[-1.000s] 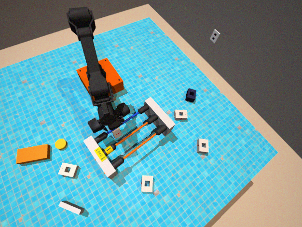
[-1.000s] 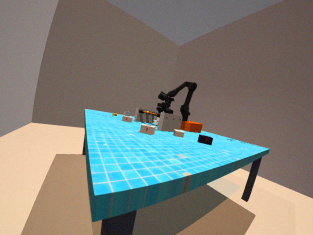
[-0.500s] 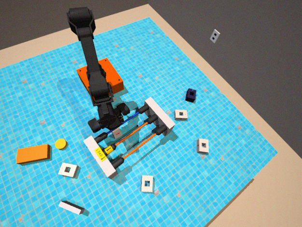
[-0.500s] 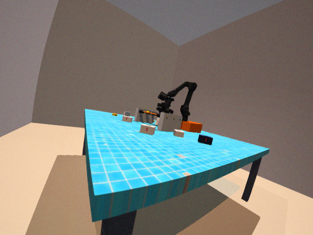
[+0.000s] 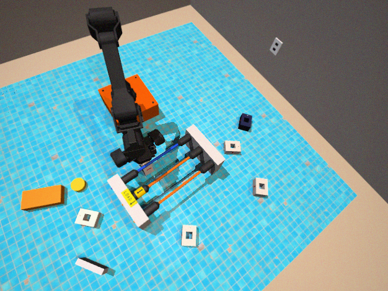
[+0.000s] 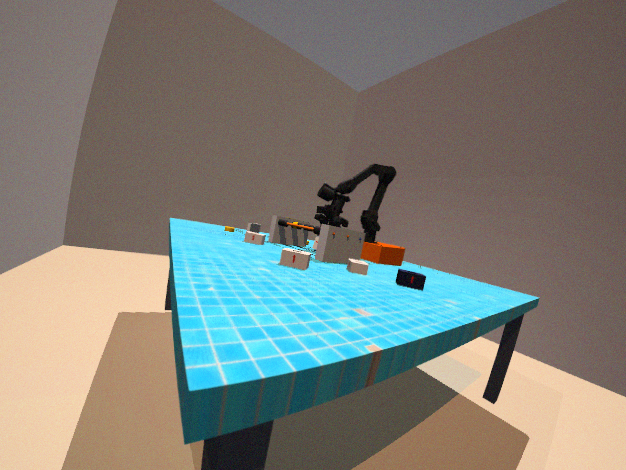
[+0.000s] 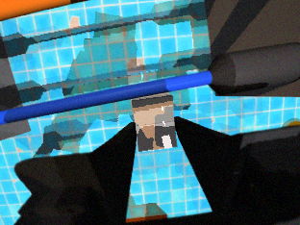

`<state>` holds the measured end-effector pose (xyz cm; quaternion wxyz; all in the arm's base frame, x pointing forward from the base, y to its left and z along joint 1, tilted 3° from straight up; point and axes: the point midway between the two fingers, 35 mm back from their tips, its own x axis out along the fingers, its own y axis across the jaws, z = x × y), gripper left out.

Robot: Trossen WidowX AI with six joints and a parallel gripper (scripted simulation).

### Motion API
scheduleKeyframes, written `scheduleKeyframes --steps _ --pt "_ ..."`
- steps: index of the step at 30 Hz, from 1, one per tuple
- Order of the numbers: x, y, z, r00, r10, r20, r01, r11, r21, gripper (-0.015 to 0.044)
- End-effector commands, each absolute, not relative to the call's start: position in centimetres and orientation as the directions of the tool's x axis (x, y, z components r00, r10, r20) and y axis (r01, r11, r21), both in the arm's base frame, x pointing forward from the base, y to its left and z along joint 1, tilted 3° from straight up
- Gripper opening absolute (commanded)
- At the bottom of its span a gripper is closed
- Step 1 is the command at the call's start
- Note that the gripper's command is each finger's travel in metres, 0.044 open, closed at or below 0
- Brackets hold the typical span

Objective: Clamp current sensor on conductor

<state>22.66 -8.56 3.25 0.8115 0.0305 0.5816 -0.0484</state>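
Observation:
My gripper (image 5: 146, 163) (image 7: 155, 123) (image 6: 331, 220) is shut on the small beige split-core sensor (image 5: 149, 168) (image 7: 154, 120), low at the near side of the conductor rack (image 5: 206, 144) (image 6: 337, 245). In the wrist view the sensor sits between my dark fingertips, just below the blue conductor (image 7: 96, 99) (image 5: 161, 153). I cannot tell whether it goes round that conductor. The LOAD conductor (image 5: 171, 169) is the orange one with the yellow sleeve (image 5: 140, 191). It runs one place further out, beside the yellow LOAD label (image 5: 127, 194) on the near white end block (image 5: 137, 216).
A second orange conductor (image 5: 178, 188) runs along the rack's outer side. White blocks with holes (image 5: 232, 146) (image 5: 260, 186) (image 5: 189, 235) (image 5: 88, 217), a navy block (image 5: 245, 121), an orange slab (image 5: 42, 196), a yellow disc (image 5: 77, 184) and a white bar (image 5: 91, 265) lie around it. The arm's orange base (image 5: 147, 96) stands behind.

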Motion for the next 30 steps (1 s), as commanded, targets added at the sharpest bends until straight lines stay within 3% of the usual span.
scheduleKeyframes --steps 1,10,19,30 --pt "21.2 -8.4 3.2 0.319 -0.038 -0.947 0.111 0.994 -0.002 0.0" --pt "17.8 -8.1 2.8 0.317 -0.038 -0.948 0.111 0.994 -0.002 0.0" --pt "17.6 -8.1 2.4 0.317 -0.038 -0.948 0.111 0.994 -0.002 0.0" --pt "17.7 -8.2 2.6 0.314 -0.044 -0.949 0.116 0.993 -0.007 0.0289"
